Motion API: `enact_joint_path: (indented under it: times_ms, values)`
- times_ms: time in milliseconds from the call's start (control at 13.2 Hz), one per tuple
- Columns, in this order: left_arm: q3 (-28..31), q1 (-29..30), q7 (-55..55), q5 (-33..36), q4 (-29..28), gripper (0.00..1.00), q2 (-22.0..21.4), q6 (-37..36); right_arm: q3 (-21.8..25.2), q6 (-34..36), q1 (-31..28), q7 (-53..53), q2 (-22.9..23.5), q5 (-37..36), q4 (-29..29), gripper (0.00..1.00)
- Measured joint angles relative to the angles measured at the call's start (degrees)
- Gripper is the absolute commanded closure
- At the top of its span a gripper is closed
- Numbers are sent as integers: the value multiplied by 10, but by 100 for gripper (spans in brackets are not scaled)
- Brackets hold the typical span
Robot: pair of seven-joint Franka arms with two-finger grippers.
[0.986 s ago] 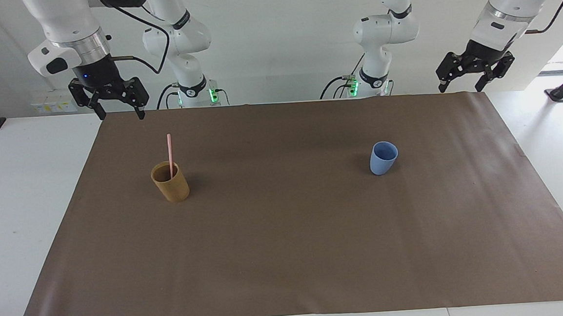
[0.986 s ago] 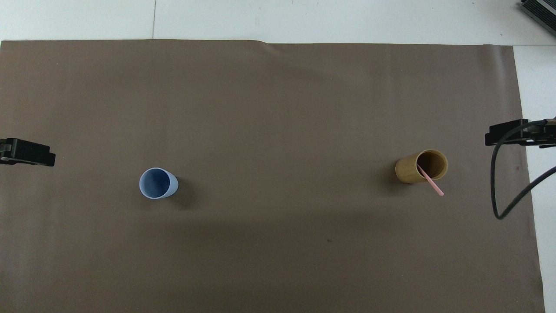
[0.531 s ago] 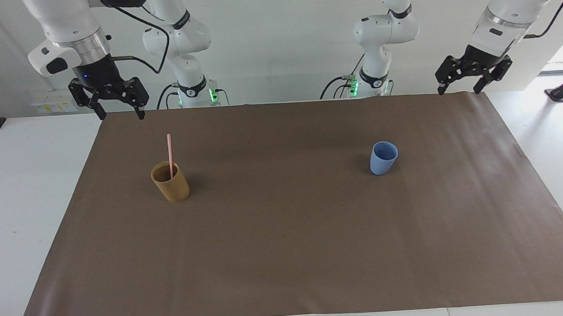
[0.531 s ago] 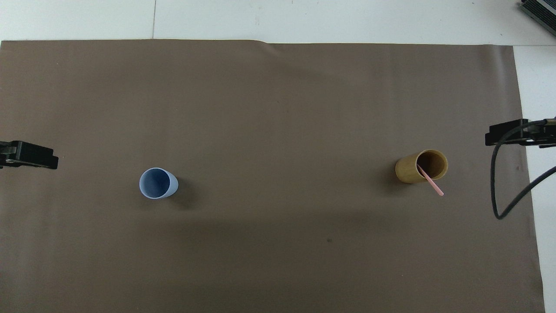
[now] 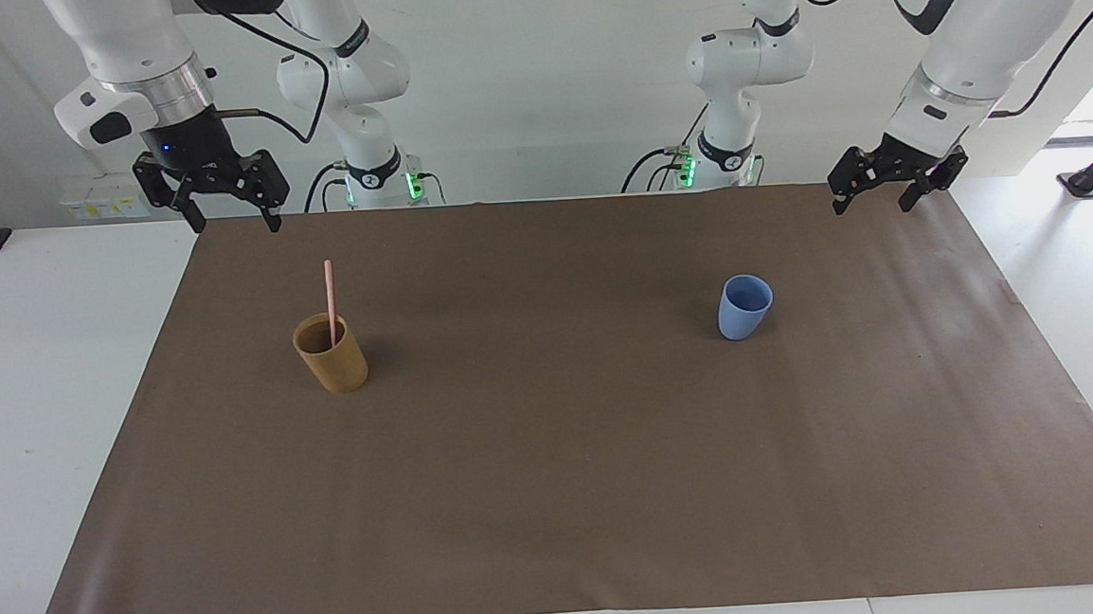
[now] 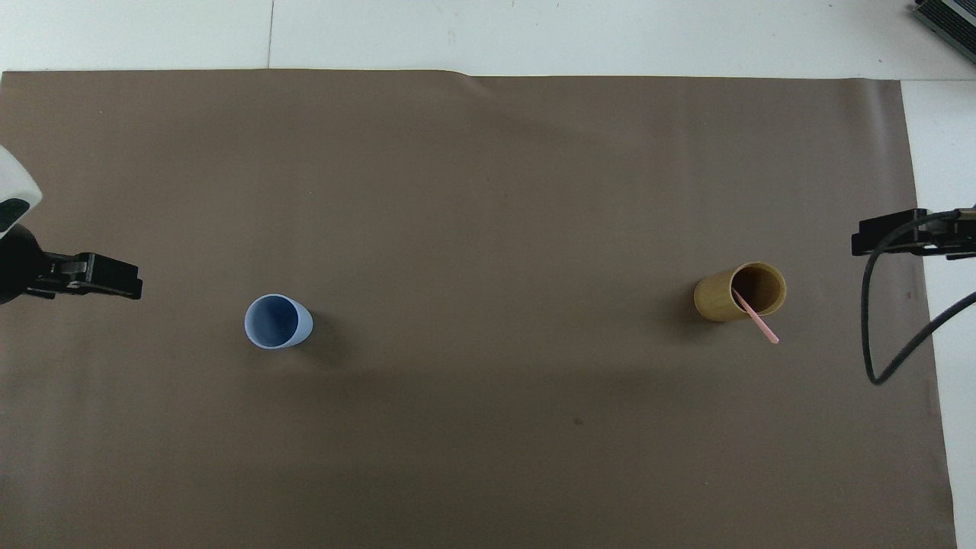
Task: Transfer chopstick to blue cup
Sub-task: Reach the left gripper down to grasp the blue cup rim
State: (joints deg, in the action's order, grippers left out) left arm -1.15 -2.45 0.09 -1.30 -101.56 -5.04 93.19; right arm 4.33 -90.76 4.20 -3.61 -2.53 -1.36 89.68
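I am watching the chopstick [image 5: 329, 297] leaning in the tan cup [image 5: 331, 354], well apart from the blue cup [image 5: 745, 306], both grippers [image 5: 229, 215] [image 5: 872, 199] released; a clumsy pinch risks tipping that cup.

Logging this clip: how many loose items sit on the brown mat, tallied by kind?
Cups: 2, a light blue tapered cup and a tan-brown cylindrical cup
Chopsticks: 1, a thin pale pink stick standing in the tan-brown cup
Total: 3
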Motion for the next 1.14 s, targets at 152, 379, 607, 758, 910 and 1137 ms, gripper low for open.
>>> enact_joint_path:
  times_ms: [152,379,607,758,910,1137]
  values:
    - [-2,-12,-24,0,-40,0,-1,40,0,0,0,0,0,0,0,0]
    - [-5,-30,-42,0,-106,0,-5,95,0,0,0,0,0,0,0,0]
    - [-6,-45,-61,0,-168,0,-7,159,0,0,0,0,0,0,0,0]
    - [-6,-55,-71,0,-205,0,-7,200,0,0,0,0,0,0,0,0]
    - [-7,-64,-74,0,-237,0,-7,239,0,0,0,0,0,0,0,0]
    - [-7,-79,-79,0,-292,0,-3,308,0,0,0,0,0,0,0,0]
